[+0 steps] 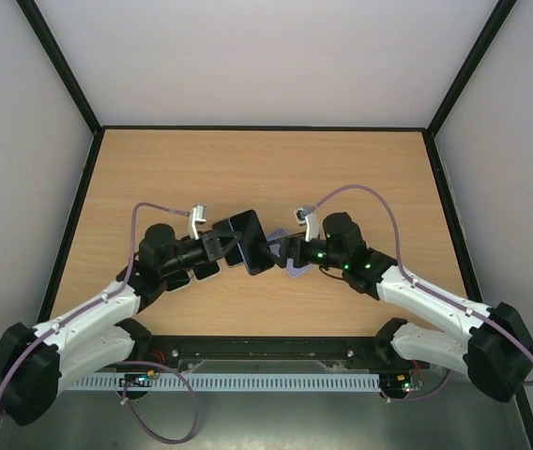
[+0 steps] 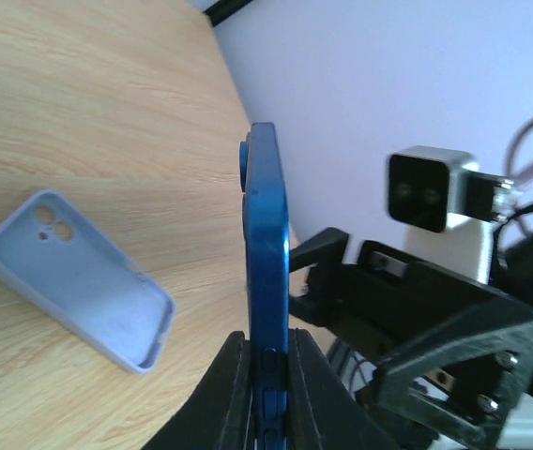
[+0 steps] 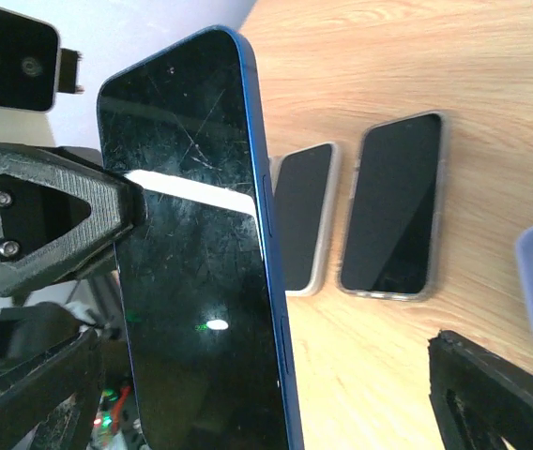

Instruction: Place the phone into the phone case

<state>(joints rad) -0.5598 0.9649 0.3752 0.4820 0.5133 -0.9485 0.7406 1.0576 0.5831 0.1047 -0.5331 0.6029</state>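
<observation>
Phone (image 1: pixel 251 241), blue with scratched black glass, held nearly flat off the table (image 1: pixel 248 169) at centre, from above. Left wrist: left gripper (image 2: pixel 265 394) clamps its edge; lilac phone case (image 2: pixel 79 277) lies hollow-up nearby. Right wrist: right gripper (image 3: pixel 265 349) spread wide by it; two other phones (image 3: pixel 393 202), seemingly cased, lie beyond.

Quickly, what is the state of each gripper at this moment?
Left gripper: closed, holding the blue phone nearly flat.
Right gripper: open, holding nothing.
</observation>
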